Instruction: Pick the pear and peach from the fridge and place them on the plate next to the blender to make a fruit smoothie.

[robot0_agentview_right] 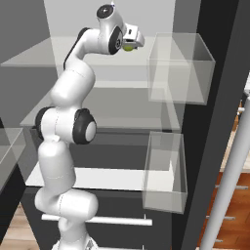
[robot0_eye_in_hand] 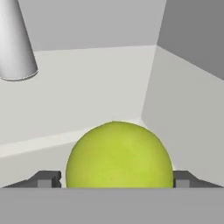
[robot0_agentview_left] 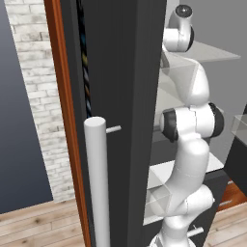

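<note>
On the fridge (robot0_agentview_right: 205, 97) shelf, the pear (robot0_eye_in_hand: 119, 155) sits at twelve o'clock, between the gripper's (robot0_eye_in_hand: 113, 178) parted, unclamped jaws.

No readable text, label, brand, number or sign anywhere; nothing legible on the fridge (robot0_agentview_left: 125, 96) door, its silver bar handle (robot0_agentview_left: 98, 183) or its clear glass shelves (robot0_agentview_right: 97, 110); nothing printed on the pear (robot0_eye_in_hand: 119, 155); plain, unmarked brick wall (robot0_agentview_left: 41, 87) and wooden floor (robot0_agentview_left: 38, 224) beside the fridge.
</note>
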